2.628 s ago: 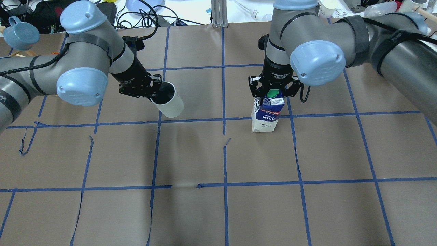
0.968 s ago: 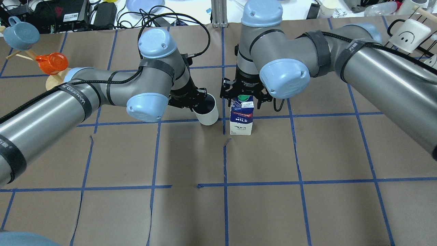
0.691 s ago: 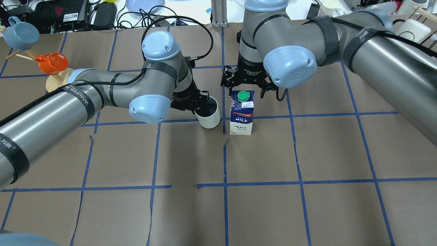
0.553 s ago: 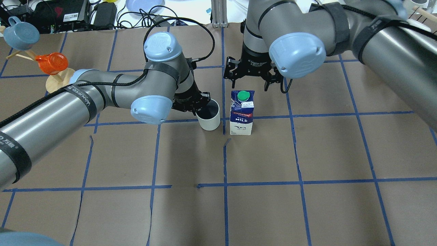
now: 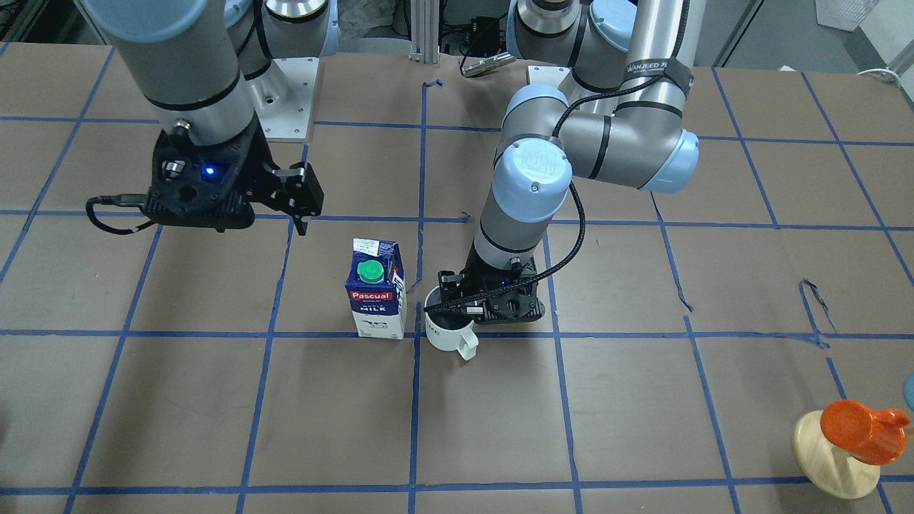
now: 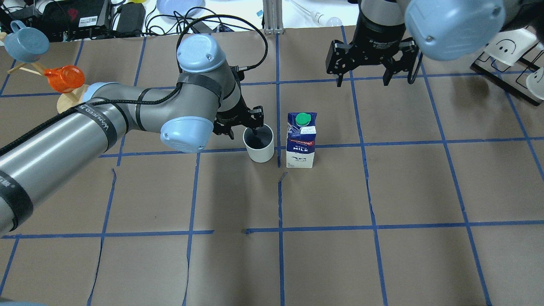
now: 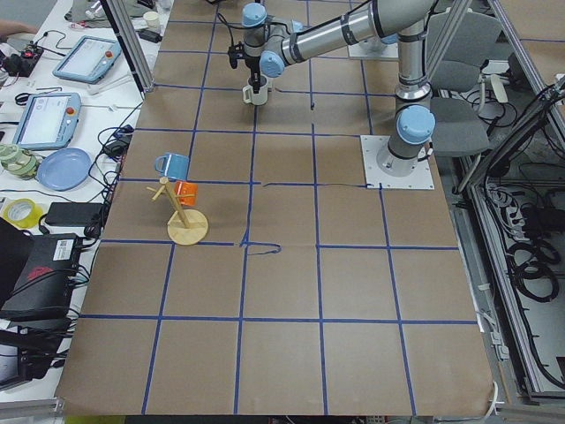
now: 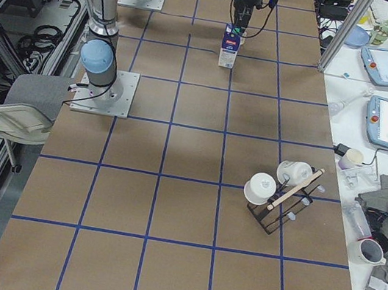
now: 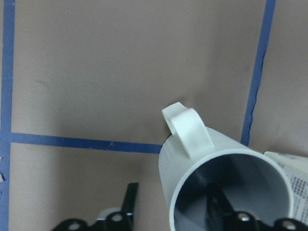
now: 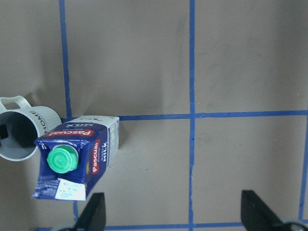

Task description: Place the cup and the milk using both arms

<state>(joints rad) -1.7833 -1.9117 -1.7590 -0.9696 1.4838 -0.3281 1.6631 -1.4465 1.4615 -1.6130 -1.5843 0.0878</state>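
Observation:
The white cup (image 6: 259, 148) stands upright on the brown table, its handle (image 5: 468, 348) pointing away from the robot. The milk (image 6: 301, 140) stands upright just right of it, a small gap between them (image 5: 375, 293). My left gripper (image 6: 244, 131) is low at the cup's rim. In the left wrist view one finger is inside the cup (image 9: 211, 154) and the other stands apart from its outer wall, so it is open. My right gripper (image 6: 362, 80) is open and empty, raised behind and to the right of the milk (image 10: 77, 154).
A wooden mug tree (image 6: 70, 100) with a blue and an orange cup stands at the far left. A black rack with white mugs (image 6: 510, 42) is at the far right. Cables and gear line the back edge. Blue tape marks a grid on the table.
The cup went from tilted in my left gripper to upright on the table, and the fingers loosened. My right gripper let go of the milk, then rose and moved back to the right.

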